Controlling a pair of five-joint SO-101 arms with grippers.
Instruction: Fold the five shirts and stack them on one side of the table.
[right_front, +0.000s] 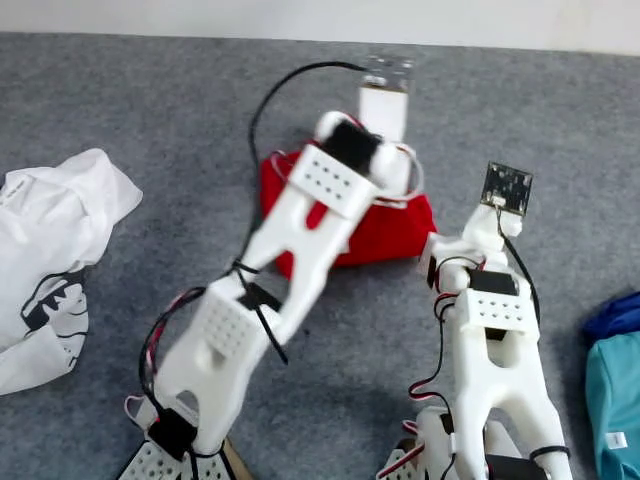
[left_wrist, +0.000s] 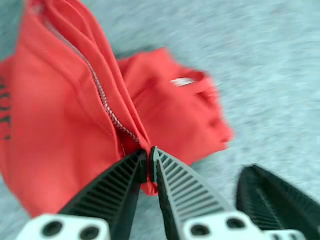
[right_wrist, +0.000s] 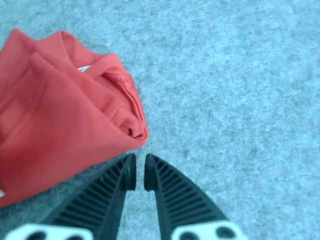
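Presently the red shirt (left_wrist: 65, 115) is found bunched, a seamed fold clamped in the left gripper (left_wrist: 150, 155) and partly covered by that arm. The right gripper (right_wrist: 135, 172) is slightly open, holding nothing, just beside the shirt's edge. A white shirt (right_front: 50, 250) and a teal shirt (right_front: 615, 400) are noted well apart from both grippers.

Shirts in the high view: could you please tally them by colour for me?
White fabric shirt with black print: 1
Red fabric shirt: 1
Dark blue fabric shirt: 1
Teal fabric shirt: 1
Total: 4
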